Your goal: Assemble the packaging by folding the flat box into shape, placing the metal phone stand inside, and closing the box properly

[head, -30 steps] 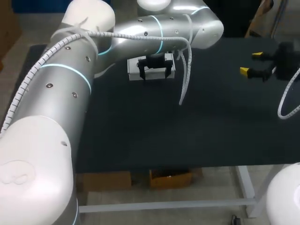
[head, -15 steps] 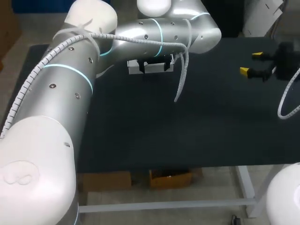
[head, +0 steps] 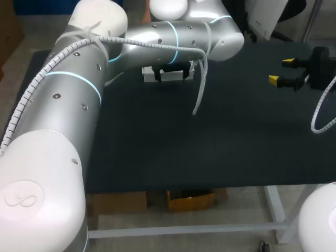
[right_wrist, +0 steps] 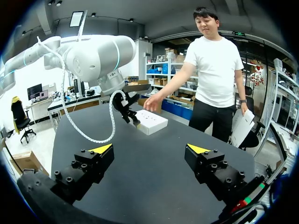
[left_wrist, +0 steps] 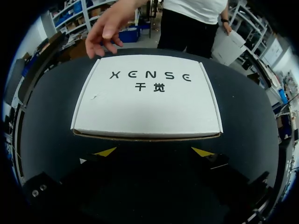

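Box (left_wrist: pixel 147 95) closed, white, lying flat at the far side of the black table (head: pixel 220 142). Left gripper (left_wrist: pixel 153 152) sits just short of its near edge, fingers spread wide, holding nothing. Right gripper (right_wrist: pixel 150 148) is well apart at the table's right side, likewise wide and empty. A person's hand (left_wrist: pixel 105 30) is at the box's far corner; contact cannot be judged.

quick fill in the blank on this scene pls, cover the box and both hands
The box is ____ in colour. It is folded into shape and its top is ____. The left hand sits just short of the box and is ____. The right hand, far from the box, holds ____.
Missing words: white; closed; open; nothing
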Available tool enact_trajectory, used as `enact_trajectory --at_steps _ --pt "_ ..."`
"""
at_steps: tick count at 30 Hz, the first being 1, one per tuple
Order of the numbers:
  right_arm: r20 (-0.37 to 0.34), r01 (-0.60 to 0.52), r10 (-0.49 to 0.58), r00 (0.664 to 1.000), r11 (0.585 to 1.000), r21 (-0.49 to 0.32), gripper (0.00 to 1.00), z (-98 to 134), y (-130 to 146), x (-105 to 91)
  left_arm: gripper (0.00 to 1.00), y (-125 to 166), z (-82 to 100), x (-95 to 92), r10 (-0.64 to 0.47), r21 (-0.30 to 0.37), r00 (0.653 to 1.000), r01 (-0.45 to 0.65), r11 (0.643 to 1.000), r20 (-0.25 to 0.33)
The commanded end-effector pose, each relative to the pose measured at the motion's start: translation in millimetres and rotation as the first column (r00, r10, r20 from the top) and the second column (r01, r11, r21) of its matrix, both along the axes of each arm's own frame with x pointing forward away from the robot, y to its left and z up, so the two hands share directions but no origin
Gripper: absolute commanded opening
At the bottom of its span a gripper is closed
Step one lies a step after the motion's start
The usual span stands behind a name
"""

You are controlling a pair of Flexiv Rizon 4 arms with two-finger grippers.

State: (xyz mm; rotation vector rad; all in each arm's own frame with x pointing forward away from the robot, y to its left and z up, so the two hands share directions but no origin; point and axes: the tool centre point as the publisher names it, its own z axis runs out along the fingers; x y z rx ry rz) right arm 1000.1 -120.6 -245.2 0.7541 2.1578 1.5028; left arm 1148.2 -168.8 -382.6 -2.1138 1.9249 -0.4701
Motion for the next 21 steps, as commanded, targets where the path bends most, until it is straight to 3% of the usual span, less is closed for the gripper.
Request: enact_trajectory --at_steps 1,8,14,17,21 --pt "0.001 0.001 -0.001 1.000 1.000 0.000 1.00 0 0 -0.8 1.00 15 13.4 -14.5 -0.056 -0.070 0.972 0.041 0.997 -0.230" --pt "0.001 0.001 -0.001 1.000 1.000 0.000 1.00 0 0 -0.8 1.00 38 36.3 -39.2 -0.094 -0.116 0.987 0.079 0.990 -0.132" --pt "0.001 0.001 -0.001 1.000 1.000 0.000 1.00 0 0 -0.8 1.00 61 53.7 -53.4 -0.152 -0.150 0.987 0.158 0.976 0.048" --pt "0.001 0.001 -0.001 1.000 1.000 0.000 1.00 0 0 -0.8 1.00 76 57.5 -57.7 -0.173 -0.178 0.971 0.202 0.963 0.166" --pt "0.001 0.001 -0.001 1.000 1.000 0.000 1.00 0 0 -0.8 1.00 93 62.5 -63.0 -0.178 -0.201 0.948 0.234 0.951 0.263"
